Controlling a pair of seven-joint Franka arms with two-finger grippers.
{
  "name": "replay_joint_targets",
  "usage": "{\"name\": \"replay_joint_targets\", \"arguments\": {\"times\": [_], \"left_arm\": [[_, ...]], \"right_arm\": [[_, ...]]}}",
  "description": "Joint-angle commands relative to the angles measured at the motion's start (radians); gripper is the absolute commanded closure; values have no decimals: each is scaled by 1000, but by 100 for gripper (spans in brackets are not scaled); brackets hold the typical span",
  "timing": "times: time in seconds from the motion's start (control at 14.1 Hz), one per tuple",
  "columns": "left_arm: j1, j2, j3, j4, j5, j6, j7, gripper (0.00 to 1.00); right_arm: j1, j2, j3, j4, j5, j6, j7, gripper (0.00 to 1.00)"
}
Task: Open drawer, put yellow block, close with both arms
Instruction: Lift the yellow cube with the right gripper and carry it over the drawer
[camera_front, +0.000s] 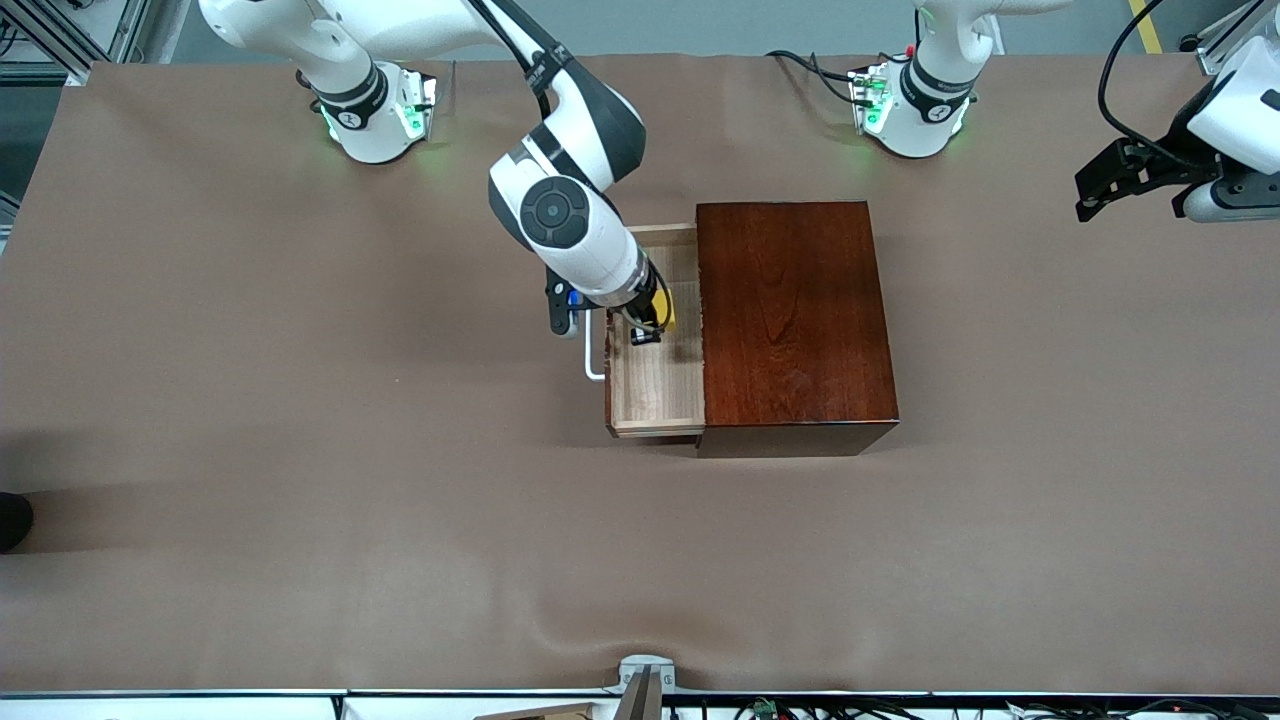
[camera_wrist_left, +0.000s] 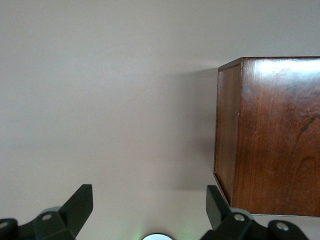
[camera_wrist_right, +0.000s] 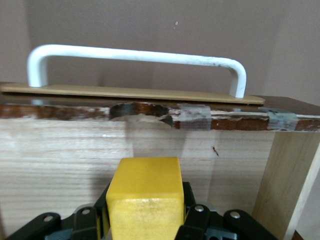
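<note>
Pulled out of the dark box (camera_front: 795, 320) toward the right arm's end of the table, the drawer (camera_front: 655, 385) open on top, its pale floor bare in the part nearer the front camera. Above the drawer's middle, blocked by the right gripper (camera_front: 648, 328) clamped on the yellow block (camera_wrist_right: 145, 197). White handle (camera_wrist_right: 135, 57) jutting from the drawer front. Off the box's other end, over bare table, the left gripper (camera_front: 1100, 190) parked with fingers spread.

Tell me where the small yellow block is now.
The small yellow block is held in the right gripper, over the open pale-wood drawer, beside the dark mahogany box.
</note>
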Motion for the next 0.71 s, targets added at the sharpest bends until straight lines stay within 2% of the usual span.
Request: {"name": "replay_joint_targets", "arguments": {"times": [0.0, 0.14, 0.28, 0.35, 0.43, 0.5, 0.57, 0.64], "left_arm": [[15, -1, -7, 15, -26, -16, 20, 0], [14, -1, -7, 15, -26, -16, 20, 0], [12, -1, -7, 15, -26, -14, 21, 0], [12, -1, -7, 15, -34, -14, 20, 0], [12, -1, -7, 15, -39, -14, 20, 0], [14, -1, -7, 15, -40, -14, 20, 0], [14, -1, -7, 15, -40, -14, 20, 0], [14, -1, -7, 16, -40, -14, 20, 0]], "right_arm": [[20, 4, -14, -16, 4, 15, 16, 100], [20, 5, -14, -28, 4, 22, 16, 100], [20, 5, -14, -34, 4, 24, 16, 74], [18, 7, -14, -36, 4, 21, 18, 56], [20, 10, -14, -34, 4, 19, 18, 42], [18, 11, -14, -34, 4, 15, 21, 13], [14, 11, -14, -33, 5, 10, 24, 0], [17, 11, -15, -33, 4, 6, 21, 0]]}}
